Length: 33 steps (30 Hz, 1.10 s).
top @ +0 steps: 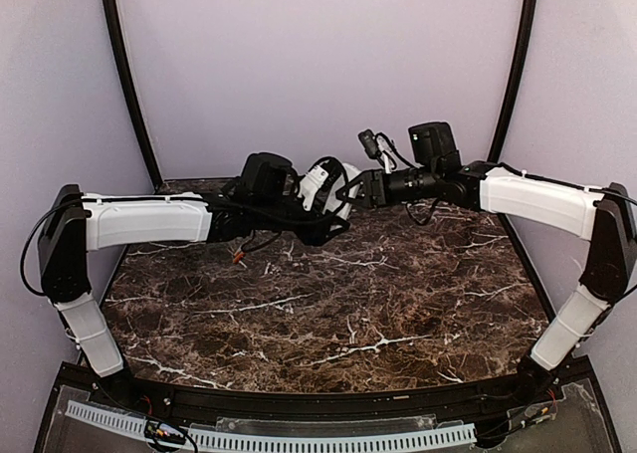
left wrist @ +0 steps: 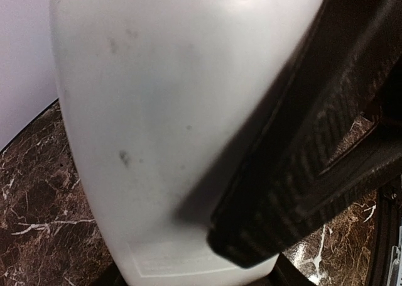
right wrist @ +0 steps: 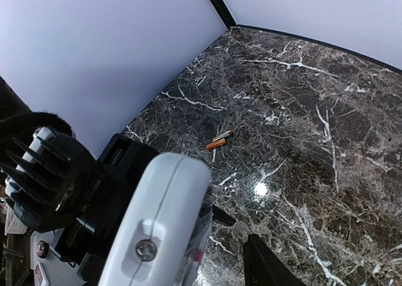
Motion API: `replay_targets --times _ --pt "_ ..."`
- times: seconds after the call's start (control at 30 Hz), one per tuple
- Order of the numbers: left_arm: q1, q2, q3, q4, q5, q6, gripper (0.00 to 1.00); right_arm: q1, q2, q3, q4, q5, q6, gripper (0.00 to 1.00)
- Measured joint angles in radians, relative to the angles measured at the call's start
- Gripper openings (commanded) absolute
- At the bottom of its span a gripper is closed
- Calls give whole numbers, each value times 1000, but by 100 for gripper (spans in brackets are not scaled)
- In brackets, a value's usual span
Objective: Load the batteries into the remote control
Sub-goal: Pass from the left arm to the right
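The white remote control (top: 320,182) is held up above the back of the table between both grippers. In the left wrist view its plain white back (left wrist: 157,110) fills the frame, with a faint cover outline near the bottom. My left gripper (top: 317,214) is shut on the remote's lower end. A black ribbed finger (left wrist: 301,173) of my right gripper (top: 350,190) lies against that back. In the right wrist view the remote (right wrist: 160,217) shows edge-on, apart from one finger (right wrist: 264,267). Two orange-red batteries (right wrist: 218,141) lie on the table (top: 239,257).
The dark marble table (top: 348,314) has lilac walls at the back and sides and black posts in the rear corners. The batteries lie under the left arm's wrist (top: 264,179), near the back left.
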Motion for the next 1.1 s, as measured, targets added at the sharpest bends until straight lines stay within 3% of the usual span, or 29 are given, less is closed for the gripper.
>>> replay_targets --times 0.53,0.6,0.63,0.73,0.87,1.1 --pt "-9 33 35 -40 -68 0 34 11 10 0 0 44 41 13" --pt "-11 35 37 -40 -82 0 47 11 11 0 -1 56 56 8" --pt "-12 36 39 -41 -85 -1 60 11 11 0 -2 58 62 5" --pt "-11 37 47 -51 -72 -1 83 6 11 -1 0 51 63 0" --pt "-9 37 56 -56 8 -12 92 -38 7 -31 28 -6 80 0" --pt "57 -32 -37 11 199 -114 93 -116 -19 -126 118 -137 99 0"
